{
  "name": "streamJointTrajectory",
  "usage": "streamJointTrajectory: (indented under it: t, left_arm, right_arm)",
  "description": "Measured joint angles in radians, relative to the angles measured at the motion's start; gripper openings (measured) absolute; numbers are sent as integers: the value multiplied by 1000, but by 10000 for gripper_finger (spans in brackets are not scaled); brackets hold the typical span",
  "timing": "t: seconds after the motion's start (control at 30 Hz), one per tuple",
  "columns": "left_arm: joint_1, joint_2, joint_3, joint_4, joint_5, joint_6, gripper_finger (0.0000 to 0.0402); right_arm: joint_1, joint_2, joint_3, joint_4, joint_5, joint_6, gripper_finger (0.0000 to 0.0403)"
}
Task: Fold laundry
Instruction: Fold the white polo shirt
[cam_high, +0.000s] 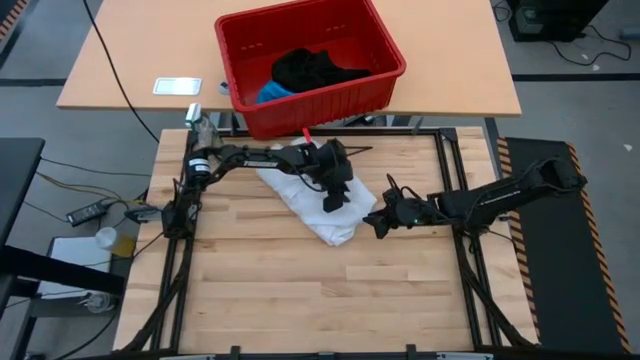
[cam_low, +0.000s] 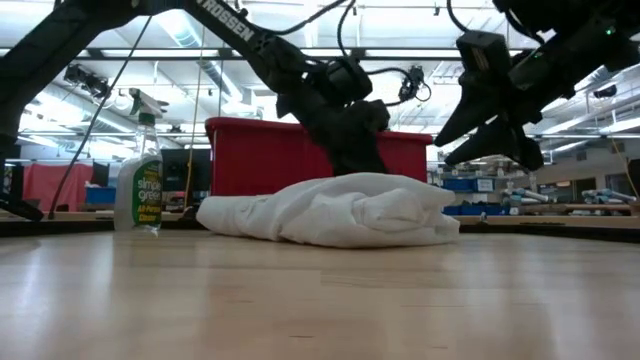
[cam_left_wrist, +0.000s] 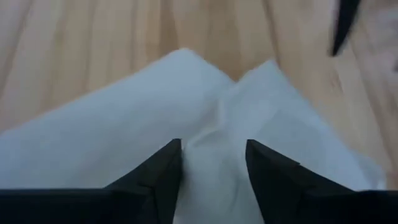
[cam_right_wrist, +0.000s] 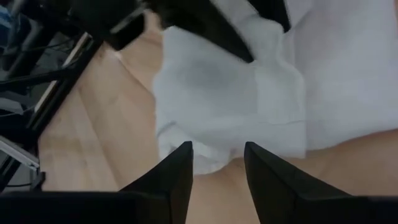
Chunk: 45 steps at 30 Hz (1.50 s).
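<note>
The white garment (cam_high: 310, 200) lies crumpled on the wooden table (cam_high: 300, 290), a little behind its middle. My left gripper (cam_high: 335, 197) stands open over the garment's top and slants down, with a ridge of white cloth (cam_left_wrist: 211, 162) between its fingers. My right gripper (cam_high: 380, 222) is open and hangs clear above the table by the garment's right edge (cam_right_wrist: 205, 155). In the low view it (cam_low: 490, 135) is well above the cloth. A black garment (cam_high: 310, 68) and a blue one (cam_high: 272, 93) lie inside the red basket (cam_high: 385, 85). My left gripper comes slanting down from the far left onto the upper side of the white garment (cam_low: 365, 180). Its open fingers (cam_left_wrist: 168, 168) stand on either side of a raised fold. Whether they touch the cloth, I cannot tell.
The red basket stands on a second table behind the far edge. A spray bottle (cam_high: 200, 125) stands at the far left corner, also in the low view (cam_low: 140, 185). Bare wood spreads over the near half of the table (cam_high: 320, 300).
</note>
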Motion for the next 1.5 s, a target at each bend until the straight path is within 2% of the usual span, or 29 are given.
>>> streamJointTrajectory:
  t: [0.13,0.23,0.3,0.4,0.57,0.73,0.87,1.07,1.2,1.37,1.5]
  left_arm:
    - [12,6,0,-31,-19,16,125]
    - [12,6,1,-45,-19,58,42]
    - [10,3,1,-56,-18,42,14]
    - [20,-24,2,-95,22,40,6]
    - [53,-137,60,-296,86,138,3]
    - [58,-226,106,-415,109,258,2]
    - [44,-253,107,-400,127,277,1]
    - [40,-276,107,-326,129,259,1]
    - [44,-291,108,-250,91,219,1]
    - [37,-302,108,-190,77,212,0]
    - [35,-303,108,-151,53,184,0]
  right_arm:
    - [28,-3,0,-1,40,18,151]
    - [38,-3,0,-12,64,30,150]
    - [38,-3,0,-16,64,30,150]
    - [38,-14,0,-36,71,30,150]
    - [29,-13,0,-53,140,0,150]
    - [-64,12,-72,68,99,-122,150]
    - [-161,52,-84,159,74,-234,150]
    - [-268,193,-84,363,-78,-299,150]
    - [-255,283,-84,482,-95,-273,140]
    - [-204,381,-84,569,-55,-272,121]
    - [-188,492,-84,665,-113,-267,115]
